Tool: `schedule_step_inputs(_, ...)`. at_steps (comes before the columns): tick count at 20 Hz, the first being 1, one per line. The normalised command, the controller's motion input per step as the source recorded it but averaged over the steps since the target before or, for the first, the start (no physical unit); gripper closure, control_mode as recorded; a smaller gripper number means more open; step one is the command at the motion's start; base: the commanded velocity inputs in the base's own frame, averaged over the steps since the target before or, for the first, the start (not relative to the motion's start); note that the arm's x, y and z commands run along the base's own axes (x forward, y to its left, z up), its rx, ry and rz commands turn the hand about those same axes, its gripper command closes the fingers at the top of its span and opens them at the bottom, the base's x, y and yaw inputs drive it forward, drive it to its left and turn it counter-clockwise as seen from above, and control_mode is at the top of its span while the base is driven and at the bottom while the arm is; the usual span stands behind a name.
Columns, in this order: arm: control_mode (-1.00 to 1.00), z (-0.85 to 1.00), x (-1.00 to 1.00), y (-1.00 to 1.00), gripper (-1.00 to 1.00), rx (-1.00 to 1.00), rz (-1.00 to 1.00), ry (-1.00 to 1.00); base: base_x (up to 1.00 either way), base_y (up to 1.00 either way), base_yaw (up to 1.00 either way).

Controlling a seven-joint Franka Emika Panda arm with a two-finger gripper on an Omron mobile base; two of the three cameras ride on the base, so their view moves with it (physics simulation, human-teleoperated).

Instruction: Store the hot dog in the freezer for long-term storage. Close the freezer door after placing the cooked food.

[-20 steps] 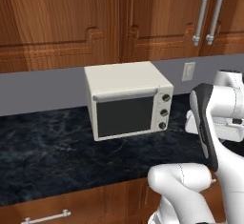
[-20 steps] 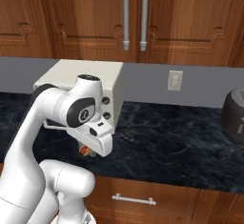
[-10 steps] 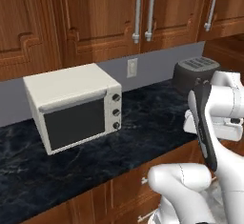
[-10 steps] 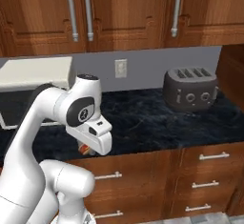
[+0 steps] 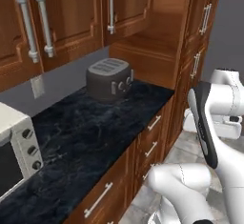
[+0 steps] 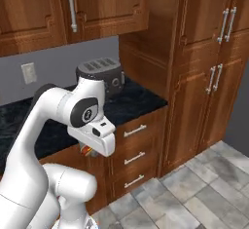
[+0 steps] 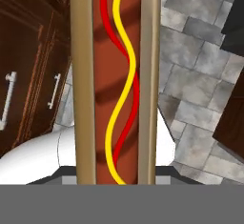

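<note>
The hot dog (image 7: 116, 85), a tan bun with a red sausage and yellow and red squiggles, stands lengthwise up the middle of the hand view, very close to the camera. My gripper (image 6: 89, 148) is shut on it, and the bun hides the fingertips. In the right base view a small end of the hot dog (image 6: 86, 151) peeks out under the white hand, in front of the counter's edge. The freezer and the freezer door are out of view.
A dark toaster (image 5: 109, 77) stands on the black marble counter (image 5: 86, 127), and the white microwave (image 5: 12, 151) is at the far left. Wooden drawers (image 6: 136, 150) sit below. A tall wooden cabinet (image 6: 209, 77) rises at the right over grey stone floor (image 6: 194, 194).
The whole picture has shifted: the base has turned to the right. The microwave has slid to the left edge; the toaster, tall cabinet and floor have come into view. The grip is unchanged.
</note>
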Motion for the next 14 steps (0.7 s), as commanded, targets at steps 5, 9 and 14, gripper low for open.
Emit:
schedule_step_inputs(5,1.0,0.0,0.0,0.0,1.0,0.0,0.0,0.0,0.0,-0.44,-0.73)
schedule_step_inputs(9,1.0,0.0,0.0,0.0,1.0,0.0,0.0,0.0,0.0,-0.17,-0.69)
schedule_step_inputs(14,1.0,0.0,0.0,0.0,1.0,0.0,0.0,0.0,-0.1,-0.07,-0.68)
